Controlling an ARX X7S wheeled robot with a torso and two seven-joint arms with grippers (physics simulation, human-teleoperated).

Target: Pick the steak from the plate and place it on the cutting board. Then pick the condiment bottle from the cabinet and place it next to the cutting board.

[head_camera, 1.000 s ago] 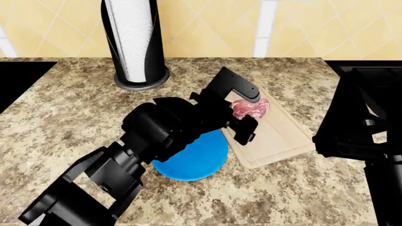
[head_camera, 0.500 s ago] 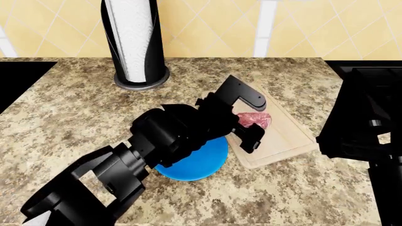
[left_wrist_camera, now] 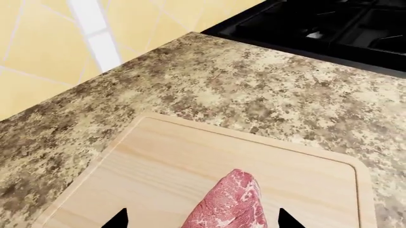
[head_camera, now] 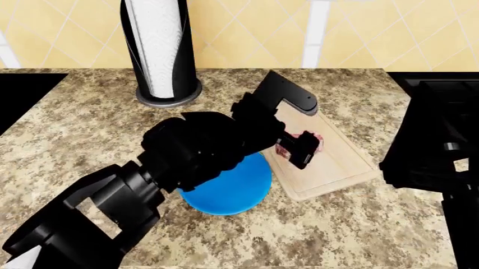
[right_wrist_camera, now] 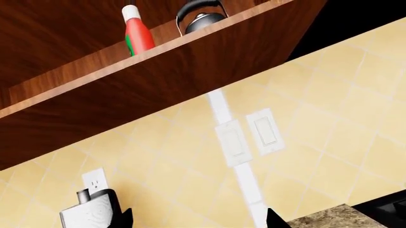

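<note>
Left wrist view: the pinkish-red marbled steak (left_wrist_camera: 227,204) lies on the pale wooden cutting board (left_wrist_camera: 165,161) between the left gripper's (left_wrist_camera: 201,219) parted tips, so a straight lift should clear it.

Head view: the flat round blue plate (head_camera: 232,190) sits empty on speckled granite countertop (head_camera: 75,123).

Right wrist view: the right gripper (right_wrist_camera: 197,219) is open; the red white-capped condiment bottle (right_wrist_camera: 137,33) waits on the wooden cabinet shelf (right_wrist_camera: 190,52).

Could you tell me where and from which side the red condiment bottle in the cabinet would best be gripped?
Probably around the red body of the condiment bottle, below the white cap, coming in level from the open front of the cabinet shelf. It stands upright near the front edge; a dark kettle stands close beside it, so keep clear of that side.
</note>
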